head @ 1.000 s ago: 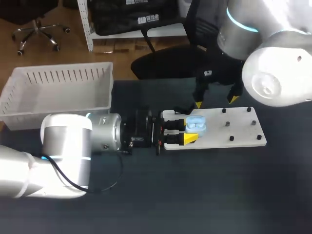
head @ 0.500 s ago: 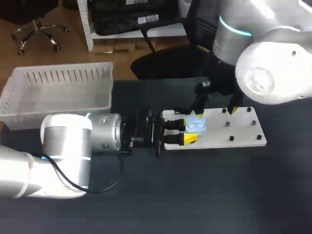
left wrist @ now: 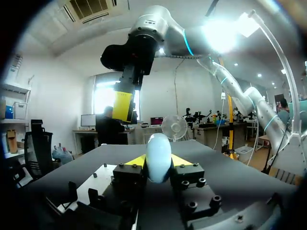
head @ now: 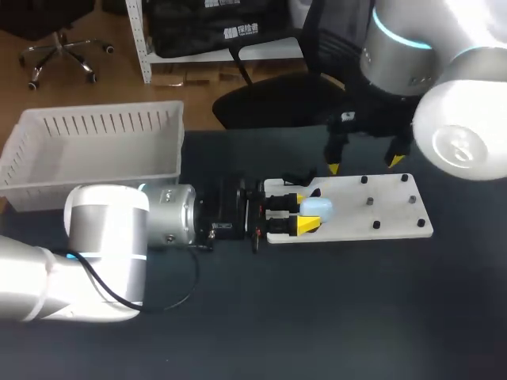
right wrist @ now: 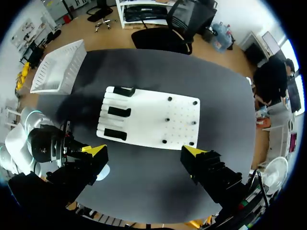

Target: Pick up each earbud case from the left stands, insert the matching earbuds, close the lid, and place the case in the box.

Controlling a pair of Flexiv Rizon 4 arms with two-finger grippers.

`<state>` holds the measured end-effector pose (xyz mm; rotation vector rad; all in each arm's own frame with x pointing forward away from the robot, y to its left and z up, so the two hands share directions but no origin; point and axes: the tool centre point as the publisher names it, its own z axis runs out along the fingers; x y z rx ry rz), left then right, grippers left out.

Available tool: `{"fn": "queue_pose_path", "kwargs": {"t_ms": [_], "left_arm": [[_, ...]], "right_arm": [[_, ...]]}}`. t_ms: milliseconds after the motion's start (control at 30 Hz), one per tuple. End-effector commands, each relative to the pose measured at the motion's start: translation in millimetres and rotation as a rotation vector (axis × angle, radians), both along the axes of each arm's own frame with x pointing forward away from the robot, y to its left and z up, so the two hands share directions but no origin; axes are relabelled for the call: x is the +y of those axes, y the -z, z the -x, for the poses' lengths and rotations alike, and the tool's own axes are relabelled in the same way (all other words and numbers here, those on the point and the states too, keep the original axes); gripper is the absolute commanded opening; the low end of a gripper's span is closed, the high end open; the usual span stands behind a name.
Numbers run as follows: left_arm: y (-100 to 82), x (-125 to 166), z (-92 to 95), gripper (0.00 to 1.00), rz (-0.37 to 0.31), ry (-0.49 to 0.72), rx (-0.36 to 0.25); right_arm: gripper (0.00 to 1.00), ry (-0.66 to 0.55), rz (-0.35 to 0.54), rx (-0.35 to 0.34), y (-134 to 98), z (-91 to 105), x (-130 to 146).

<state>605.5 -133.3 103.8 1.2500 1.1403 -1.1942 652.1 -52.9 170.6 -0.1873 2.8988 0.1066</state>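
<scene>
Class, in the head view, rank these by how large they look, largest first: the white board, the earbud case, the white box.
1. white box
2. white board, somewhat smaller
3. earbud case, by far the smallest
All three are on or a little above the table, so nearness to the camera hardly skews the order.

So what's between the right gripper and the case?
In the head view, just bare board between the right gripper and the case, which the left gripper holds.

Robotics lab; robot arms [head: 107, 237] at table [head: 317, 317]
</scene>
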Motion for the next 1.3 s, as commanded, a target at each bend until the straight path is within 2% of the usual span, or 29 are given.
{"fn": "queue_pose_path", "kwargs": {"t_ms": [33, 200, 400, 567, 733, 800, 867, 967, 1133, 1300], "left_arm": [[-6.3, 30.9, -1.1, 0.00, -0.024, -0.077, -0.004], [-14.4, 93.3, -26.4, 0.00, -0.048, -0.240, 0.010], [-46.9, 169.6, -64.7, 0.00, -0.064, -0.425, -0.023], [-70.5, 208.9, -91.5, 0.00, -0.067, -0.509, -0.035], [-79.1, 248.7, -118.3, 0.00, -0.081, -0.594, -0.005], [-80.3, 262.5, -127.2, 0.00, -0.075, -0.626, 0.014], [-77.8, 278.6, -139.1, 0.00, -0.102, -0.651, 0.034], [-65.8, 301.7, -161.2, 0.00, -0.146, -0.688, 0.072], [-53.8, 327.0, -193.5, 0.00, -0.146, -0.713, 0.118], [-43.0, 351.6, -228.6, 0.00, -0.176, -0.720, 0.146]], "right_arm": [[1.00, 0.030, -0.047, -0.127, -8.6, 16.8, -22.3], [1.00, 0.030, -0.047, -0.127, -8.6, 16.8, -22.3], [1.00, 0.030, -0.047, -0.127, -8.6, 16.8, -22.3], [1.00, 0.030, -0.047, -0.127, -8.6, 16.8, -22.3], [1.00, 0.030, -0.047, -0.127, -8.6, 16.8, -22.3], [1.00, 0.030, -0.047, -0.127, -8.6, 16.8, -22.3], [1.00, 0.030, -0.047, -0.127, -8.6, 16.8, -22.3], [1.00, 0.030, -0.047, -0.127, -8.6, 16.8, -22.3], [1.00, 0.030, -0.047, -0.127, -8.6, 16.8, -22.3], [1.00, 0.030, -0.047, -0.127, -8.6, 16.8, -22.3]]}}
